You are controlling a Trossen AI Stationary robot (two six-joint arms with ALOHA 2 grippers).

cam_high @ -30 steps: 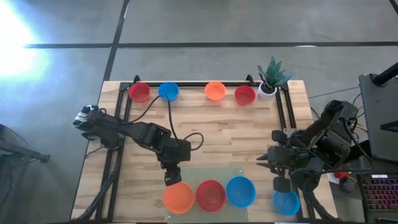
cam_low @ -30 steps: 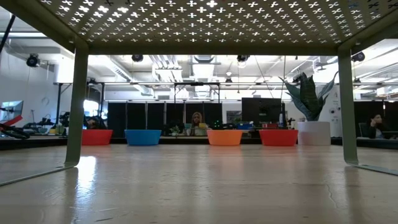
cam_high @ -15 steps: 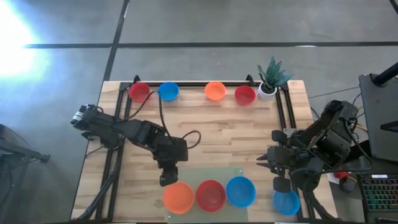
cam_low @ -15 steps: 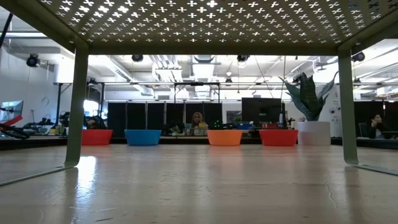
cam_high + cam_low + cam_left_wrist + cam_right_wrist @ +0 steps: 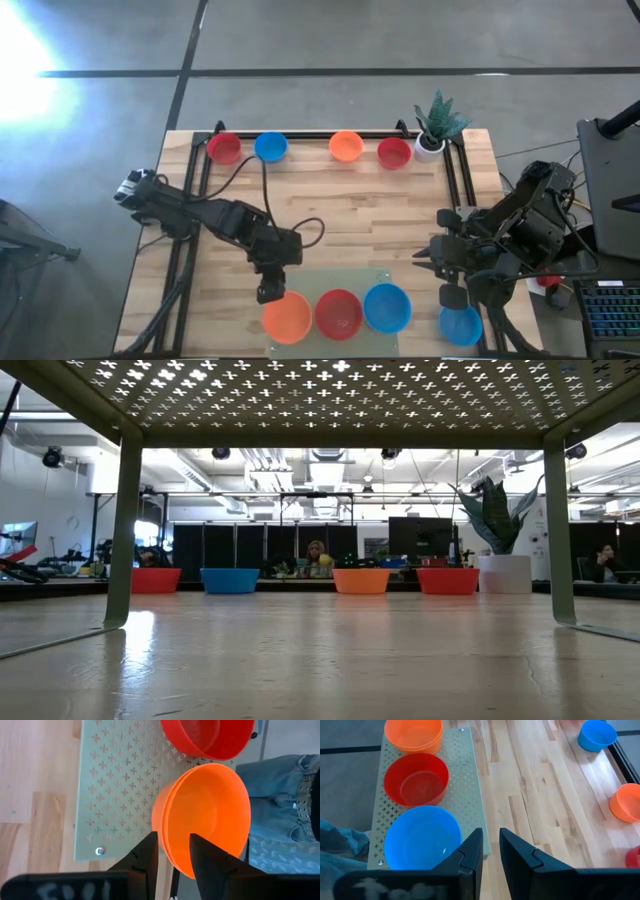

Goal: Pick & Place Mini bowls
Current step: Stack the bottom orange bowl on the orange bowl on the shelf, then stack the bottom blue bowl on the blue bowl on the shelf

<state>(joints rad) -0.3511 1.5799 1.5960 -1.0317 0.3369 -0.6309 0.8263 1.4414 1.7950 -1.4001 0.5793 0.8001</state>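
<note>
High view, left to right: the left gripper point(image 5: 267, 293) hangs at about 7 o'clock of the table point(image 5: 330, 215), fingers apart, empty, just at the upper left rim of the stacked orange bowls point(image 5: 287, 318) on the perforated plate point(image 5: 345, 280). Beside that stack, at 6 o'clock, sit a red bowl point(image 5: 339, 313) and then a blue bowl point(image 5: 387, 307), all in one row on the plate. Along the 12 o'clock edge stand four single bowls: red point(image 5: 225, 148), blue point(image 5: 270, 147), orange point(image 5: 346, 146), red point(image 5: 394, 153), with a potted plant point(image 5: 434, 125) at 1 o'clock. At 4 o'clock the right gripper point(image 5: 452, 297) waits off the plate; another blue bowl point(image 5: 460, 325) lies just under it. Its fingers stand a narrow gap apart, holding nothing.
</note>
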